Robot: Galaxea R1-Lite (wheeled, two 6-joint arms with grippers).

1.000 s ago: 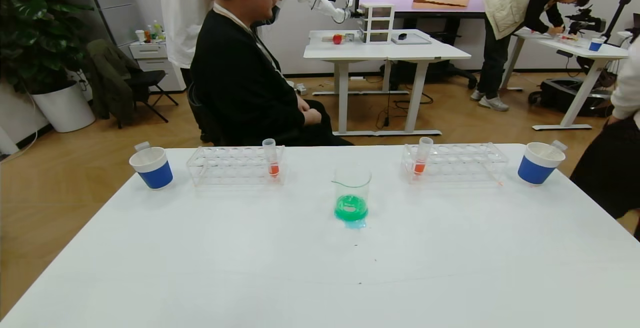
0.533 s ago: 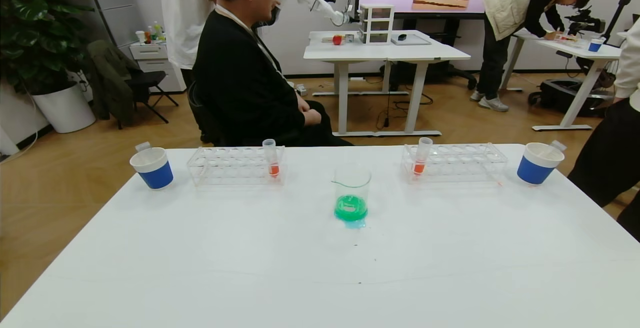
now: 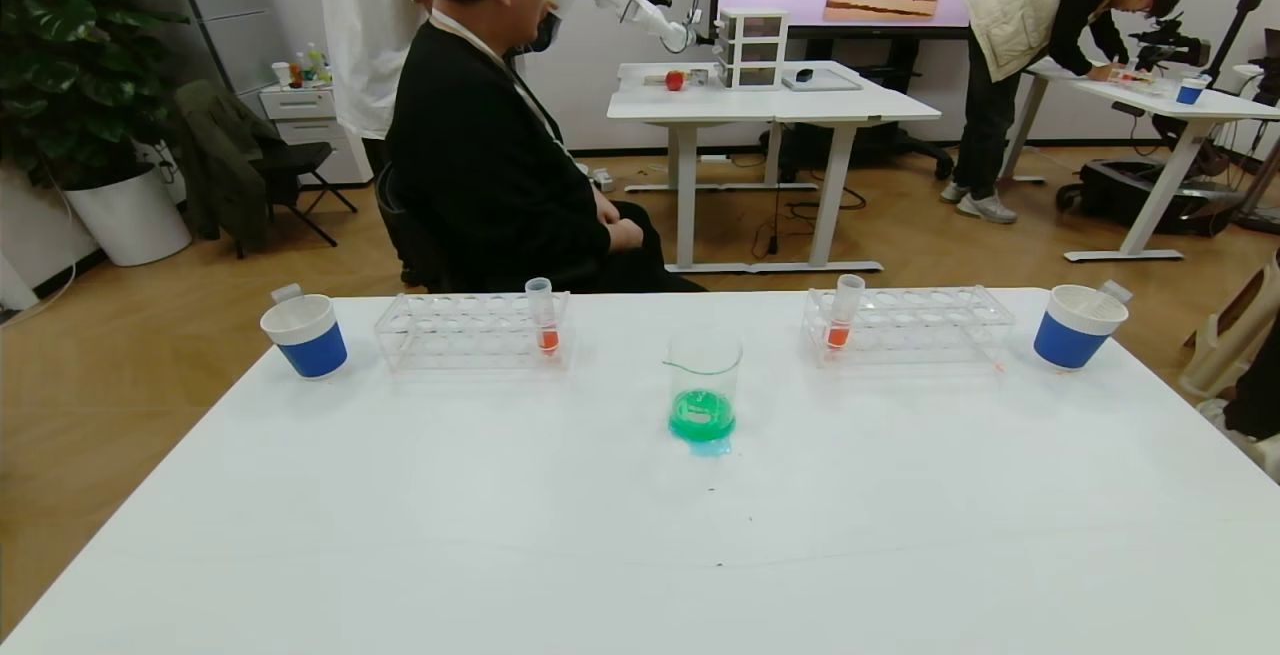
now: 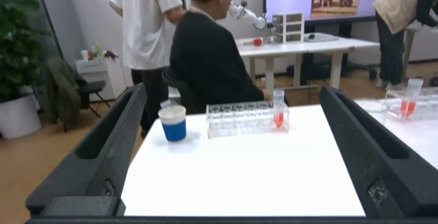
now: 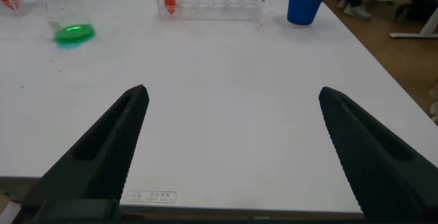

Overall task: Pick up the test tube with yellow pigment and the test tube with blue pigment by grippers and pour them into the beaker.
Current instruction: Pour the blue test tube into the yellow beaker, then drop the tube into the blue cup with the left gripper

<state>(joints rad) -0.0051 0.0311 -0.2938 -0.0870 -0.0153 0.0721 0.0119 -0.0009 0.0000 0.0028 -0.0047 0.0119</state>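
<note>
The beaker (image 3: pixel 704 385) stands upright at the table's middle with green liquid in its bottom; it also shows in the right wrist view (image 5: pixel 65 11). No tube with yellow or blue liquid shows in any view. A clear tube end sticks out of the left cup (image 3: pixel 305 335) and of the right cup (image 3: pixel 1075 327). My left gripper (image 4: pixel 233 90) is open and empty, low over the near left of the table. My right gripper (image 5: pixel 233 90) is open and empty over the near right of the table. Neither gripper shows in the head view.
Two clear racks (image 3: pixel 470 330) (image 3: pixel 910 323) stand at the far edge, each holding one tube of orange-red liquid (image 3: pixel 542 315) (image 3: pixel 843 312). A seated man (image 3: pixel 490 155) is just behind the table. A small puddle lies at the beaker's foot.
The person at the right edge has stepped mostly out of the head view. Nothing on the table has moved.
</note>
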